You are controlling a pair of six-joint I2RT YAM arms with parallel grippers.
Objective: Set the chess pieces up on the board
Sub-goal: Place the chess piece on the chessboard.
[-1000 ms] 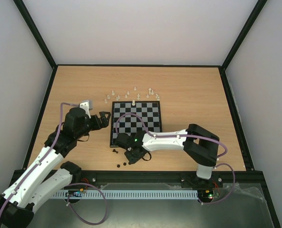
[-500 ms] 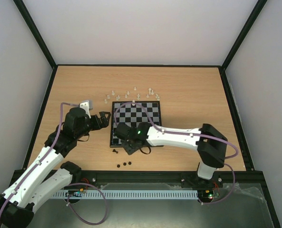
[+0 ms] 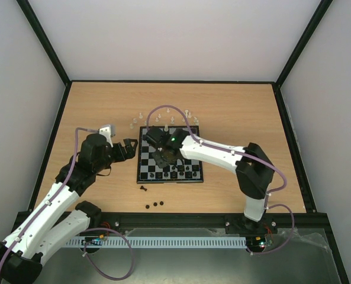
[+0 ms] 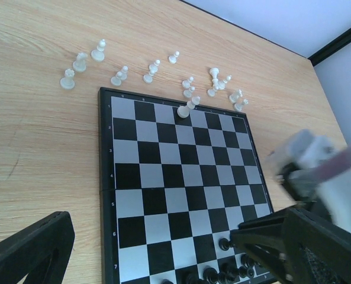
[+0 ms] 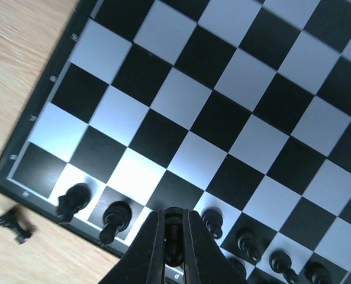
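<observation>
The board (image 3: 190,142) lies mid-table, with several black chess pieces (image 3: 181,171) standing along its near edge. My right gripper (image 3: 165,157) hovers over the board's left half. In the right wrist view it (image 5: 175,214) is shut on a small black piece (image 5: 174,236), above the near rows where other black pieces (image 5: 116,216) stand. My left gripper (image 3: 128,148) waits open just left of the board, its fingers (image 4: 33,248) wide apart with nothing between them. White pieces (image 4: 148,74) are scattered on the table behind the board. One white piece (image 4: 183,110) stands on the far row.
Loose black pieces lie on the table near the front edge (image 3: 155,204) and by the board's near-left corner (image 3: 144,188); one lies on its side (image 5: 12,223). The right arm (image 3: 222,157) stretches across the board's right half. Black frame rails (image 3: 57,136) border the table.
My right arm has swung from the table in front of the board's near-left corner up over the board, carrying the black piece. The left arm has stayed still.
</observation>
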